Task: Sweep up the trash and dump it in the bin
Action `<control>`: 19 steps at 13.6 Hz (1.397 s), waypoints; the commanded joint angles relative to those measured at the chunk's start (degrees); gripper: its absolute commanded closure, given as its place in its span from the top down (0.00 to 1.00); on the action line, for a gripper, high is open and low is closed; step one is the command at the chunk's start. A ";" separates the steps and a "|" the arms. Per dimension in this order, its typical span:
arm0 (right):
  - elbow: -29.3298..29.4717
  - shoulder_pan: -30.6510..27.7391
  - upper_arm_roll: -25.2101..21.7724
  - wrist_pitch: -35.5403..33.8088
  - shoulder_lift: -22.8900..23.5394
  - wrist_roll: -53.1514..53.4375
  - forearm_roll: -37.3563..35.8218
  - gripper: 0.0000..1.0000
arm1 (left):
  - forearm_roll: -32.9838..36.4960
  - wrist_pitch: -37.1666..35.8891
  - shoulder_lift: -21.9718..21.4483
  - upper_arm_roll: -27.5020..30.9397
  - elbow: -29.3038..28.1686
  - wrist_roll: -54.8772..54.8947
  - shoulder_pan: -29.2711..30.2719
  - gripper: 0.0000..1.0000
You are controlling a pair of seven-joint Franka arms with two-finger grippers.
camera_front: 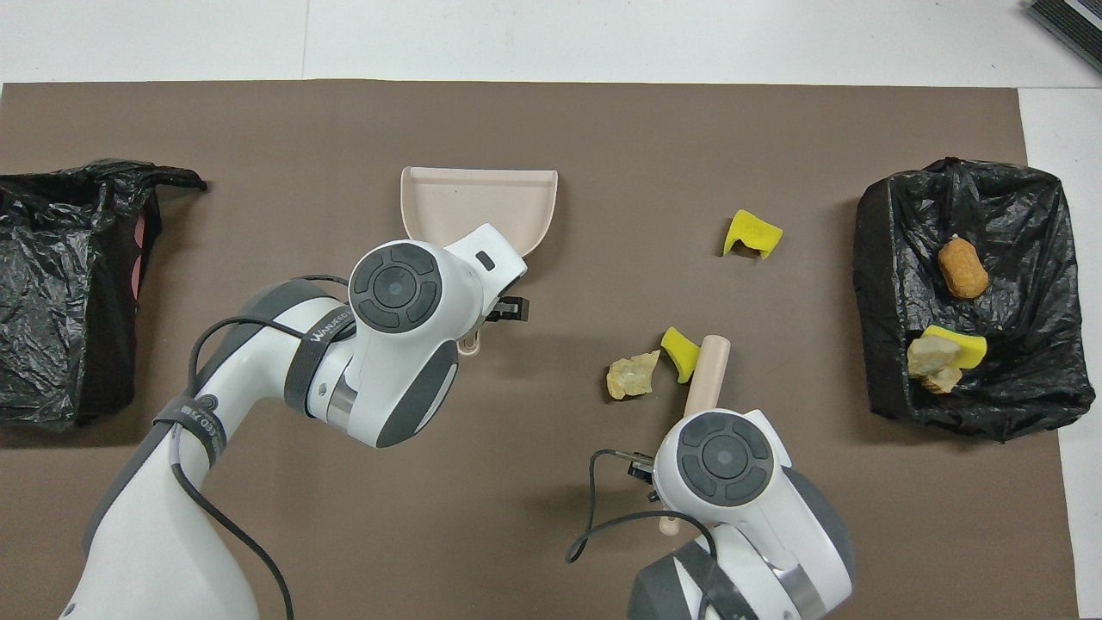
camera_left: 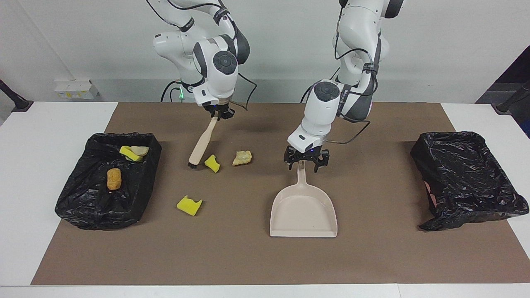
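**Sweeping station: brown mat, two lined bins, brush and dustpan**

A white table against a white wall is covered by a brown mat (camera_left: 265, 256). A bin lined with black plastic (camera_left: 108, 182) is set at the right arm's end of the table; a tan-orange lump (camera_left: 113, 178) and a yellow sponge chunk with a pale scrap (camera_left: 133, 152) are contained in it. A second black-lined bin (camera_left: 468, 178) is set at the left arm's end.

Three pieces of trash are laid loose on the mat: a yellow chunk (camera_left: 212, 163) just beside the brush bristles, a tan lump (camera_left: 242, 157) near it toward the dustpan, and another yellow chunk (camera_left: 189, 205) farther from the robots.

The beige brush (camera_left: 202, 144) is held tilted by its handle in the clamped right gripper (camera_left: 220, 114), bristles at the mat.

The beige dustpan (camera_left: 303, 211) is laid flat mid-mat. Its handle end is straddled by the left gripper (camera_left: 306, 162), fingers apart on either side; contact cannot be told.
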 commanded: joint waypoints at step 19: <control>26.70 -10.07 -0.42 -3.08 15.54 -20.95 -4.13 0.00 | 0.27 -19.61 -5.25 1.54 6.43 45.99 15.49 0.00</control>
